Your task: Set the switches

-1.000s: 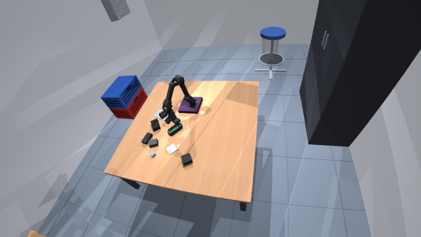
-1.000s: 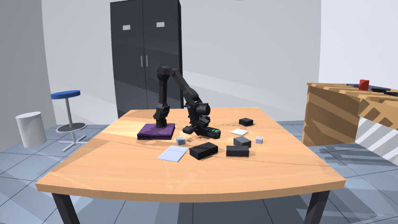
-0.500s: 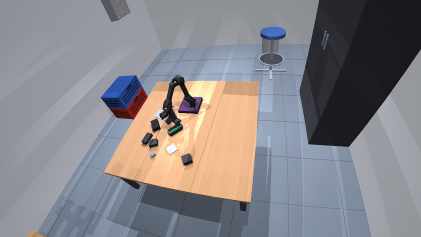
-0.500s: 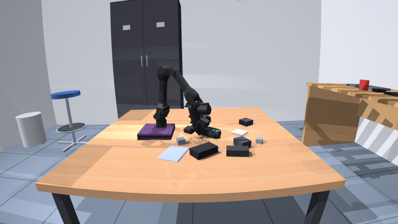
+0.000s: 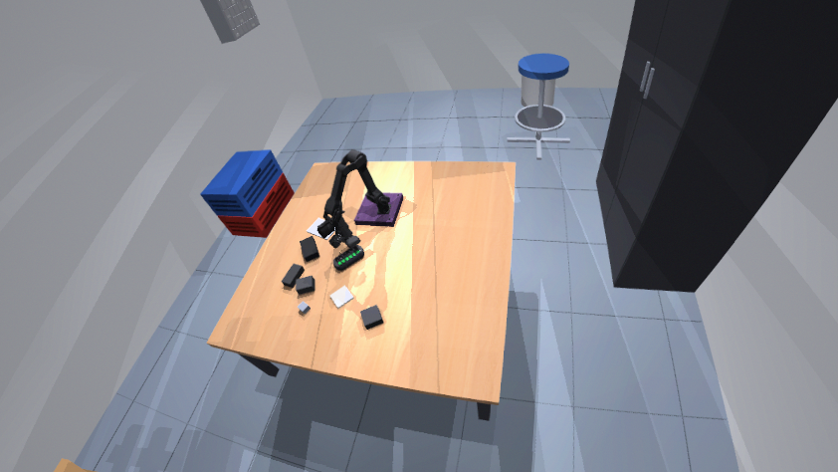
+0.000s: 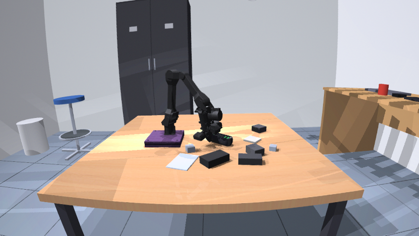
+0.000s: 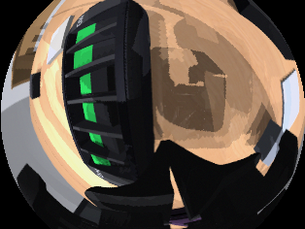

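Observation:
The dark grey controller unit [image 5: 349, 258] [image 6: 225, 139] [image 7: 106, 85] lies flat on its base on the bench, switches up. In the wrist view several rockers show green. My gripper [image 5: 346, 241] [image 6: 210, 134] [image 7: 164, 145] is shut and empty. It hangs low at the end of the unit nearest the arm's base, tips just beside the row of switches. I cannot tell whether the tips touch the unit. The label on the underside is hidden.
Dark blocks [image 5: 309, 248] [image 5: 370, 316] [image 6: 214, 158] [image 6: 250, 159], white cards [image 5: 340, 296] [image 6: 182, 161] and small grey cubes [image 5: 303, 307] [image 6: 189, 148] lie around the unit. The arm stands on a purple base plate [image 5: 366, 214] [image 6: 157, 140].

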You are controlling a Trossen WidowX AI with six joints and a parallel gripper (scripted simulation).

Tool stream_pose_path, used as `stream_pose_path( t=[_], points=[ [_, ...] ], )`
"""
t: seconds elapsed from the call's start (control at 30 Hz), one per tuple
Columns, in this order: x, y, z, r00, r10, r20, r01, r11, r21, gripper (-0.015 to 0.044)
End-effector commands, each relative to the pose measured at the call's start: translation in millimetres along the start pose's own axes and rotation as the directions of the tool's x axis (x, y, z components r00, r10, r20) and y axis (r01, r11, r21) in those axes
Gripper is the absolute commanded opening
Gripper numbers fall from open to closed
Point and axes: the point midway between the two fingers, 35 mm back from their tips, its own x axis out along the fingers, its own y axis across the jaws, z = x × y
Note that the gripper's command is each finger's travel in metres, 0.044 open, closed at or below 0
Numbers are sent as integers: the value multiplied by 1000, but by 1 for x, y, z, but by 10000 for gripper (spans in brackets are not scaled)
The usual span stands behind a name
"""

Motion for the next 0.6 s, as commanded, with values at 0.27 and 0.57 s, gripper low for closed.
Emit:
stream_pose_path(
  t=[0.27,0.57],
  points=[
    [-54,-6,0,1000,19,7,-19,1000,-21,0],
    [-55,14,32,993,-112,-46,112,994,11,0]
  ],
)
